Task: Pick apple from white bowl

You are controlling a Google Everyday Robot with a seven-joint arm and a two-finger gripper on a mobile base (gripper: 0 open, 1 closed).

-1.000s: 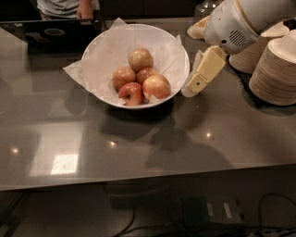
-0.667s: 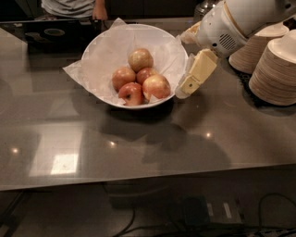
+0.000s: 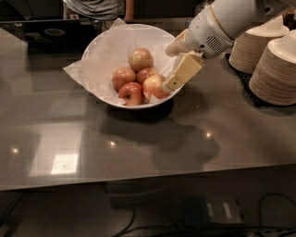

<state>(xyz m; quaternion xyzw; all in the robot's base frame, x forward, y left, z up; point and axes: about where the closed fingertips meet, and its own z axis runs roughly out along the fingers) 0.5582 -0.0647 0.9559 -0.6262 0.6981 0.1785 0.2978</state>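
The white bowl (image 3: 104, 95), lined with crinkled white paper, stands at the back middle of the grey table (image 3: 138, 148). It holds several apples. The apple (image 3: 154, 86), orange-red over pale yellow, lies at the front right of the pile. A darker red apple (image 3: 132, 94) lies to its left and a paler tan-yellow one (image 3: 140, 59) at the back. My gripper (image 3: 168, 69) hangs over the bowl's right rim, open and empty. Its lower cream finger (image 3: 182, 71) slants down-left, with the tip right at the apple's right side.
Two stacks of tan paper plates (image 3: 276, 69) stand at the right, close behind my arm (image 3: 222, 23). A person (image 3: 95, 7) stands behind the table. A dark tray (image 3: 46, 32) lies at the back left. The table's front edge runs across the lower part, with cables below.
My gripper has moved left, from beside the bowl's right wall to over its rim, with the lower finger now by the front right apple. The apples and bowl have not moved.
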